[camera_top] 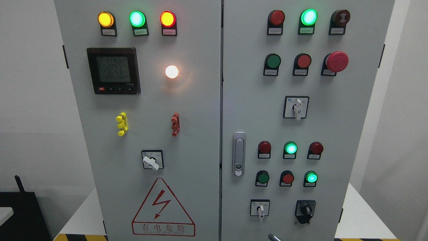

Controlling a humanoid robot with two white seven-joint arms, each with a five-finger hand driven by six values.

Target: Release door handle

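Observation:
The silver door handle sits flush and upright in its recess at the left edge of the cabinet's right door. Nothing touches it. Both doors look shut, with a narrow dark seam between them. A small grey tip pokes up at the bottom edge, right of the middle and well below the handle; it looks like part of my right hand, with the rest out of frame. My left arm does not show.
The left door carries a meter, lit lamps, a rotary switch and a red warning triangle. Buttons, selector switches and a red emergency stop cover the right door. The cabinet stands on a white platform.

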